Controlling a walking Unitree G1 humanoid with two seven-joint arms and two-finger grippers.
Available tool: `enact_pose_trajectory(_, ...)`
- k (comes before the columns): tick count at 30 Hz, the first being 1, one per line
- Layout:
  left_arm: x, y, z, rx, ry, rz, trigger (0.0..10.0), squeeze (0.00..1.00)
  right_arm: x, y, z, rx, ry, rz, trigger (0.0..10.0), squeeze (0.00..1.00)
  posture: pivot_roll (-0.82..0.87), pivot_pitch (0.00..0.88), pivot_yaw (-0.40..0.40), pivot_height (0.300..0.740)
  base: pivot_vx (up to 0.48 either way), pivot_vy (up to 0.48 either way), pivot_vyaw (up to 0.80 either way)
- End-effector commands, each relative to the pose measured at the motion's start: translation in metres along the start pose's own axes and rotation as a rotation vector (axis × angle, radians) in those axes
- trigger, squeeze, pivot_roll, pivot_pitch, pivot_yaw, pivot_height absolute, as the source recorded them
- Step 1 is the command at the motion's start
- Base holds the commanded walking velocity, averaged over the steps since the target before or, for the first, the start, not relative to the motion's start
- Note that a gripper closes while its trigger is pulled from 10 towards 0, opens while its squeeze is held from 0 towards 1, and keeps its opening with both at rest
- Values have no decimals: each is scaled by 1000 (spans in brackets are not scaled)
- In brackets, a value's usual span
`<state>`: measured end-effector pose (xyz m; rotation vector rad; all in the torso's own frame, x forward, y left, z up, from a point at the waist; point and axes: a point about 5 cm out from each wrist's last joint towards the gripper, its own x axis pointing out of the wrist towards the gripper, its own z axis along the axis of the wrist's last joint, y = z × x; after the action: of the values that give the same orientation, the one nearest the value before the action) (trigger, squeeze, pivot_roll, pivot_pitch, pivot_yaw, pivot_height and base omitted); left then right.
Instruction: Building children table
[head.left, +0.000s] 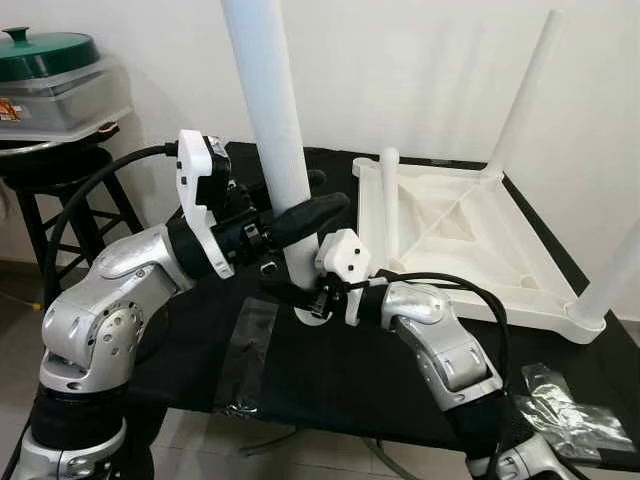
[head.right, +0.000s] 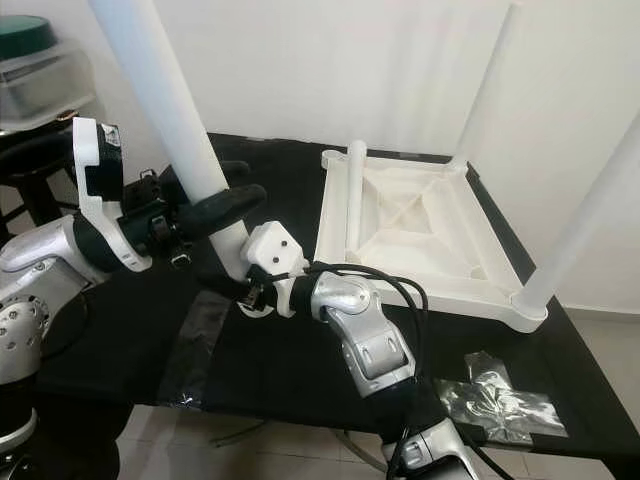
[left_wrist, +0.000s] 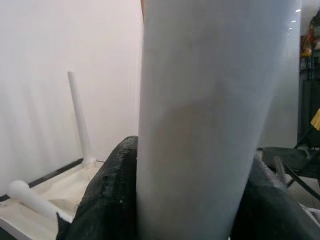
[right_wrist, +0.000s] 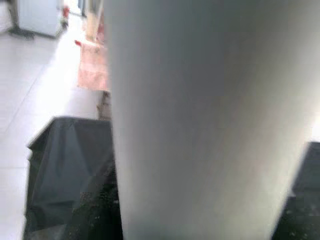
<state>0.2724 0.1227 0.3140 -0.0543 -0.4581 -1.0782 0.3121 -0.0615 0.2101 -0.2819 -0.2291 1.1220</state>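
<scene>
Currently, the black cloth-covered worktop (head.left: 330, 370) carries the largest item, a white moulded plastic tabletop (head.left: 465, 235) lying upside down, ribbed underside up, on the robot's right. Two white plastic legs (head.left: 525, 90) stand fitted in its far and near right corners; a third white leg (head.left: 390, 200) lies loose across its left edge.

Next in size, a smooth white cylindrical plastic table leg (head.left: 270, 110) is held nearly upright above the worktop, leaning slightly away to the left, its foot clear of the cloth just beside the tabletop's near left corner. Its long axis runs vertically, and the tabletop lies to its right, near but apart.

The left tool (head.left: 295, 215) has its textured black fingers (left_wrist: 107, 195) pinching the leg at mid-height, one on each side. The right tool (head.left: 305, 295) sits at the leg's base; its wrist view suggests a grip on the leg, but I cannot tell its finger state for certain.

Judgement: the leg must travel right and seat in an empty corner socket; the right arm is nearer.

Smaller items: crumpled clear plastic wrapping (head.left: 565, 410) lies at the worktop's near right.
</scene>
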Motion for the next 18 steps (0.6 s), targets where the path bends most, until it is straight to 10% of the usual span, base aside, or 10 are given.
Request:
enact_pose_trajectory(1, 0, 2, 2, 0, 2, -11, 0, 0, -4, 1, 4, 55, -39, 40, 10000, 851, 21, 0, -4, 740, 0, 0, 0)
enact_pose_trajectory(4, 1, -1, 0, -2, 17, -36, 0, 0, -7, 6, 9, 80, -66, 109, 10000, 1000, 19, 0, -5, 740, 0, 0, 0)
enact_pose_trajectory(11, 3, -13, -6, 1, 98, -212, 0, 0, -16, 18, 17, 47, -105, 301, 10000, 1000, 21, 0, -4, 740, 0, 0, 0)
enact_pose_trajectory(12, 3, -20, -6, -3, 133, -320, 0, 0, -19, 21, 17, 43, -86, 364, 10000, 922, 21, 0, -3, 740, 0, 0, 0)
enact_pose_trajectory(13, 4, -24, -6, -5, 158, -404, 0, 0, -21, 23, 17, 42, -68, 417, 10000, 176, 21, 0, -2, 740, 0, 0, 0)
enact_pose_trajectory(15, 5, -27, -6, -6, 176, -469, 0, 0, -22, 25, 16, 55, -53, 460, 10000, 0, 20, 0, 0, 740, 0, 0, 0)
enact_pose_trajectory(18, 9, -30, -6, 3, 193, -557, 0, 0, -23, 27, 16, 86, -43, 514, 10000, 0, 15, 0, 2, 740, 0, 0, 0)
